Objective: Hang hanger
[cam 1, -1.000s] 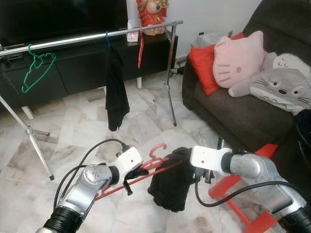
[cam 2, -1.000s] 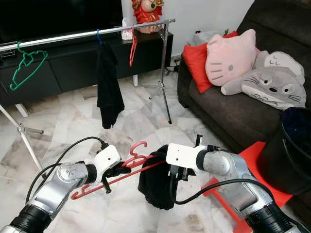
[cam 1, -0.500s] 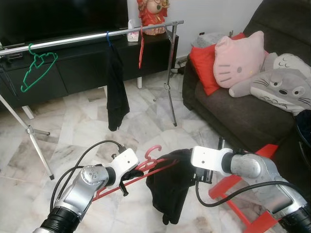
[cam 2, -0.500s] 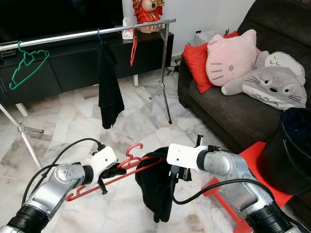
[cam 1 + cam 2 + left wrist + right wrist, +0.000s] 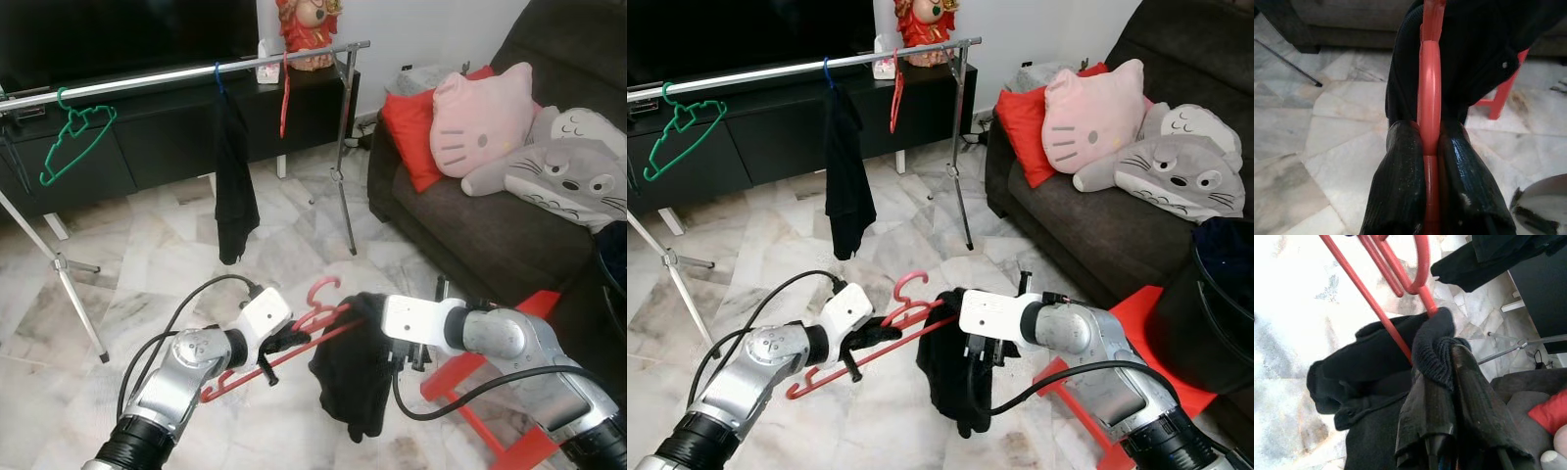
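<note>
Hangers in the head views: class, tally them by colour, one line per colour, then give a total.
Green hanger: 1, empty, on the rail
Blue hanger: 1, carrying a black garment
Red hangers: 2, one on the rail, one held by the left gripper
Total: 4

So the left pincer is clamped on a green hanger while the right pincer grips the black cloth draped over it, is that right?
Not quite: the hanger in the left pincer is red, as the left wrist view shows. The green hanger hangs on the rail. The rest holds: the right pincer grips the black cloth draped over it.
</note>
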You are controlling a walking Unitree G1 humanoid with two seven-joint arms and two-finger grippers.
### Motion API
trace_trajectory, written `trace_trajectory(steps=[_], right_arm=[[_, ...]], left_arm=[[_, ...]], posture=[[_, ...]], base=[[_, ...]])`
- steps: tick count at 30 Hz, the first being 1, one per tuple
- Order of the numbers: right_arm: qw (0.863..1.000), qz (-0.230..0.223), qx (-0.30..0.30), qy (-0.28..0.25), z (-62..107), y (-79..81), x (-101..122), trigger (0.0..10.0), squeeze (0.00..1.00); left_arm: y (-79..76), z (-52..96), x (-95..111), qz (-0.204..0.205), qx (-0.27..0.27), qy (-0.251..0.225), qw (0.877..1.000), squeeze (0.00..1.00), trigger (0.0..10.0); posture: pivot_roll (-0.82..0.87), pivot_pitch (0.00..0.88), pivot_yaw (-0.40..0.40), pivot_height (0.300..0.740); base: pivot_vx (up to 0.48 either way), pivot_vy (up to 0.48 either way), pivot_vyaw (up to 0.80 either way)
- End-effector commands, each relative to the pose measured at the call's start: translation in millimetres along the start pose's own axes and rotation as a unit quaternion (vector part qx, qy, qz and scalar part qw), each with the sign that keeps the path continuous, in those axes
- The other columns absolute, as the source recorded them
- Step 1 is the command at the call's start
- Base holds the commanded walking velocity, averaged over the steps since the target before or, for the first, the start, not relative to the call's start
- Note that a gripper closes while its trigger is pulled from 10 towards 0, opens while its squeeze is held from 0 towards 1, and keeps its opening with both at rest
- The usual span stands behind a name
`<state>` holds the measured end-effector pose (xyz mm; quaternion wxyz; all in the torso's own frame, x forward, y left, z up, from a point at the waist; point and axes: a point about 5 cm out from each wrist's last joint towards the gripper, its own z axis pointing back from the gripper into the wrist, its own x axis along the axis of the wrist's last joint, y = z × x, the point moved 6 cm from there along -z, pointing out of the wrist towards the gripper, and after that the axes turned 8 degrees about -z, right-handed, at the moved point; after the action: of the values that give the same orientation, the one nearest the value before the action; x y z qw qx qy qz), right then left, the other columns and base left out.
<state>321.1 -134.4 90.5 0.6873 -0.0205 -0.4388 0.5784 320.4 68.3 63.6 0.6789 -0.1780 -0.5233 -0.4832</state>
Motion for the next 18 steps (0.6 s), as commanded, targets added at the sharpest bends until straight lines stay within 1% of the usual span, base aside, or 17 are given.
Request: trace_trajectory(steps=[1, 2, 6, 8, 12, 13, 18], right_arm=[[1.000, 0.005, 0.001, -0.009, 1.7, -0.7, 5.8, 10.0, 0.00], [1.000, 0.006, 0.001, -0.011, 2.0, -0.8, 6.6, 10.0, 0.00], [1.000, 0.006, -0.001, -0.019, 2.6, -3.8, 12.5, 10.0, 0.00], [1.000, 0.008, -0.001, -0.019, 2.4, -3.7, 12.9, 10.0, 0.00], [1.000, 0.012, 0.001, -0.021, 2.5, -3.8, 14.2, 10.0, 0.00], [1.000, 0.014, 0.003, -0.022, 3.1, -3.9, 15.1, 10.0, 0.00], [1.000, 0.017, 0.005, -0.023, 4.0, -3.9, 15.7, 10.0, 0.00]], left_arm=[[4.4, 2.6, 18.3, -0.006, -0.001, -0.034, 0.999, 0.00, 10.0], [1.2, 2.7, 18.0, -0.004, -0.010, -0.034, 0.999, 0.00, 10.0], [-21.6, 4.4, 14.7, 0.012, -0.069, -0.033, 0.997, 0.00, 10.0], [-27.1, 5.2, 13.9, 0.021, -0.083, -0.033, 0.996, 0.00, 10.0], [-32.6, 8.0, 9.7, 0.027, -0.101, -0.026, 0.994, 0.00, 10.0], [-36.4, 10.0, 7.3, 0.032, -0.114, -0.022, 0.993, 0.00, 10.0], [-40.3, 12.7, 3.0, 0.033, -0.127, -0.012, 0.991, 0.00, 10.0]], posture=[[-0.14, 0.000, -0.047, 0.740], [-0.14, 0.000, -0.047, 0.740], [-0.14, 0.000, -0.047, 0.740], [-0.14, 0.000, -0.047, 0.740], [-0.14, 0.000, -0.048, 0.740], [-0.14, 0.000, -0.048, 0.740], [-0.14, 0.000, -0.048, 0.740]], base=[[0.000, 0.000, 0.00], [0.000, 0.000, 0.00], [0.000, 0.000, 0.00], [0.000, 0.000, 0.00], [0.000, 0.000, 0.00], [0.000, 0.000, 0.00], [0.000, 0.000, 0.00]])
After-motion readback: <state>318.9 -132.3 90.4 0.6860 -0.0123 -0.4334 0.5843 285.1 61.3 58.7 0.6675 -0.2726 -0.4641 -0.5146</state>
